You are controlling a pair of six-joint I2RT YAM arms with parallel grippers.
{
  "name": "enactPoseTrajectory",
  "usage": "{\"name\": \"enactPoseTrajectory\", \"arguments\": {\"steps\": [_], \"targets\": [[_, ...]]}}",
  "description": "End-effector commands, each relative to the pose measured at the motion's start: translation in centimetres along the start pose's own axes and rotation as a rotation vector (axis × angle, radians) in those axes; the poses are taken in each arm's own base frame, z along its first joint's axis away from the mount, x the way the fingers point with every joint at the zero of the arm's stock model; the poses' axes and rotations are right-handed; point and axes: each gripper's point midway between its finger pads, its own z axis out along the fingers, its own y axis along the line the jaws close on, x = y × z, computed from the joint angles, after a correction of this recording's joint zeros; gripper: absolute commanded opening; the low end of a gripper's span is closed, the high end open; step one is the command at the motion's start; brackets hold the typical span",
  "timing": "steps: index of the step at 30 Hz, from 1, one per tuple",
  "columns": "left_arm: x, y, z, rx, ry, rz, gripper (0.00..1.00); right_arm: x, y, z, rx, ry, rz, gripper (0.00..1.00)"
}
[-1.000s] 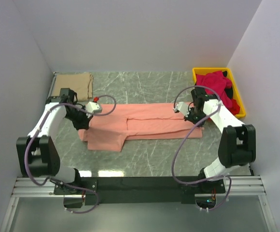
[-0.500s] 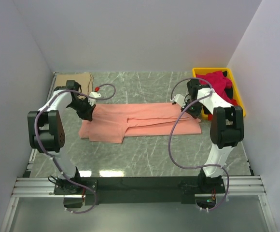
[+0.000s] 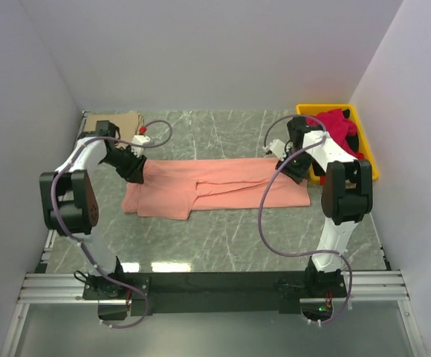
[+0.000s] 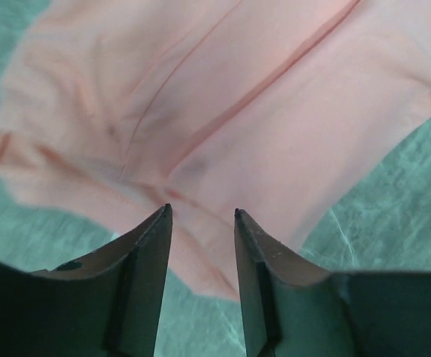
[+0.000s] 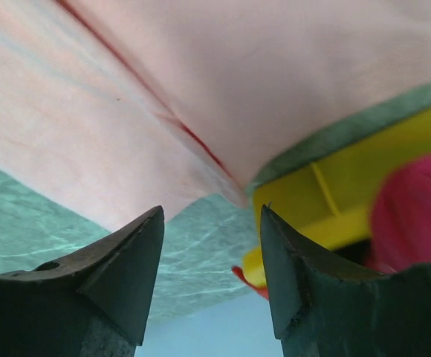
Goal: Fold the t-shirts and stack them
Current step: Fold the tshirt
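Note:
A salmon-pink t-shirt (image 3: 215,186) lies folded into a long band across the middle of the table. My left gripper (image 3: 136,173) hovers at its left end. In the left wrist view the left gripper (image 4: 201,214) is open, and the pink cloth (image 4: 275,111) lies flat below and ahead of the fingers. My right gripper (image 3: 293,165) is over the shirt's right end. Seen from the right wrist, it (image 5: 212,212) is open with only table between the fingers; the shirt's corner (image 5: 238,74) lies just ahead. A tan t-shirt (image 3: 126,119) lies folded at the back left. Crimson t-shirts (image 3: 342,130) fill the bin.
The yellow bin (image 3: 327,108) stands at the back right, close beside my right gripper; its wall (image 5: 349,186) and red cloth (image 5: 416,208) show in the right wrist view. Grey-green marble table (image 3: 223,238) runs in front of the shirt. White walls close in the sides and back.
Both grippers have opened and let go of the pink shirt. Before that both arms carried its ends toward the back of the table; the shirt now lies flat.

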Motion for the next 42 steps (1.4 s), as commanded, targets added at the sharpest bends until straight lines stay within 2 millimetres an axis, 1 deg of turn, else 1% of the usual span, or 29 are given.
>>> {"name": "enactPoseTrajectory", "arguments": {"steps": [1, 2, 3, 4, 5, 6, 7, 8, 9, 10, 11, 12, 14, 15, 16, 18, 20, 21, 22, 23, 24, 27, 29, 30, 33, 36, 39, 40, 42], "targets": [[-3.1, -2.1, -4.9, -0.042, -0.149, 0.091, 0.45, -1.7, -0.9, -5.2, 0.042, -0.126, 0.096, 0.62], [-2.2, -3.2, -4.7, -0.026, -0.143, 0.103, 0.47, -1.8, 0.0, -5.9, 0.015, -0.15, 0.102, 0.62], [-2.8, -4.3, -5.4, -0.047, -0.158, 0.175, 0.47, -1.7, 0.7, -6.0, 0.0, -0.154, 0.12, 0.62], [-2.4, -5.0, -5.2, -0.056, -0.145, 0.202, 0.47, -1.5, 1.3, -6.1, -0.016, -0.153, 0.127, 0.61], [-0.7, -5.9, -4.2, -0.056, -0.099, 0.213, 0.47, -1.5, 1.7, -6.2, -0.021, -0.162, 0.131, 0.6], [-1.0, -7.2, -4.1, -0.077, -0.098, 0.278, 0.46, -1.3, 2.6, -5.9, -0.047, -0.157, 0.148, 0.59], [-1.5, -7.0, -3.7, -0.125, -0.12, 0.322, 0.46, -1.2, 3.0, -5.6, -0.063, -0.158, 0.16, 0.54], [0.7, -7.7, -2.4, -0.126, -0.067, 0.317, 0.46, -1.1, 3.7, -5.5, -0.086, -0.153, 0.17, 0.51], [0.4, -9.2, -1.9, -0.12, -0.071, 0.37, 0.46, -1.2, 4.3, -5.3, -0.112, -0.158, 0.195, 0.48], [0.8, -9.8, -1.0, -0.115, -0.069, 0.38, 0.44, -1.1, 4.9, -5.1, -0.133, -0.152, 0.206, 0.44], [0.7, -10.5, -0.7, -0.107, -0.074, 0.366, 0.43, -1.2, 5.1, -5.1, -0.142, -0.154, 0.23, 0.42], [0.4, -11.9, -0.1, -0.082, -0.077, 0.386, 0.43, -1.2, 5.6, -4.9, -0.162, -0.154, 0.239, 0.4], [0.2, -13.2, 1.0, -0.061, -0.075, 0.379, 0.44, -1.1, 5.8, -4.8, -0.165, -0.154, 0.252, 0.4], [0.1, -14.3, 1.8, -0.05, -0.062, 0.368, 0.44, -1.0, 6.0, -4.7, -0.169, -0.15, 0.268, 0.4], [0.5, -14.8, 2.5, -0.048, -0.052, 0.354, 0.45, -0.9, 5.9, -4.7, -0.163, -0.151, 0.274, 0.4], [0.4, -15.7, 4.0, -0.056, -0.034, 0.332, 0.46, -0.9, 6.1, -4.6, -0.165, -0.149, 0.278, 0.4], [0.5, -16.2, 5.0, -0.057, -0.022, 0.3, 0.49, -0.8, 6.0, -4.6, -0.159, -0.15, 0.283, 0.4], [0.3, -16.8, 5.8, -0.051, -0.018, 0.312, 0.51, -0.7, 6.1, -4.4, -0.159, -0.146, 0.283, 0.4], [0.2, -16.9, 6.1, -0.061, -0.013, 0.31, 0.52, -0.6, 5.9, -4.4, -0.148, -0.143, 0.287, 0.4], [0.2, -17.6, 6.7, -0.052, -0.004, 0.313, 0.53, -0.4, 5.7, -4.3, -0.147, -0.139, 0.298, 0.4], [-0.2, -17.7, 7.0, -0.059, -0.013, 0.32, 0.53, -0.2, 5.8, -4.2, -0.151, -0.133, 0.301, 0.4], [-0.2, -18.5, 8.3, -0.064, 0.013, 0.321, 0.53, 0.3, 5.6, -3.6, -0.16, -0.105, 0.316, 0.39], [0.2, -18.5, 9.3, -0.086, 0.045, 0.303, 0.53, 0.4, 5.5, -3.4, -0.159, -0.099, 0.326, 0.38], [-0.1, -18.5, 9.5, -0.096, 0.038, 0.301, 0.53, 0.5, 5.4, -3.4, -0.16, -0.097, 0.333, 0.38], [0.3, -17.8, 10.5, -0.139, 0.07, 0.269, 0.52, 0.6, 5.3, -3.3, -0.16, -0.095, 0.334, 0.38], [0.7, -17.1, 11.4, -0.179, 0.099, 0.249, 0.45, 0.8, 5.2, -3.2, -0.161, -0.089, 0.333, 0.38], [0.7, -16.6, 11.8, -0.201, 0.112, 0.235, 0.36, 0.9, 5.0, -3.3, -0.161, -0.086, 0.333, 0.38], [0.4, -16.6, 11.7, -0.204, 0.105, 0.23, 0.29, 0.9, 5.0, -3.3, -0.162, -0.086, 0.331, 0.38], [0.2, -16.9, 11.6, -0.189, 0.101, 0.228, 0.2, 0.8, 4.9, -3.4, -0.159, -0.089, 0.33, 0.37]]}}
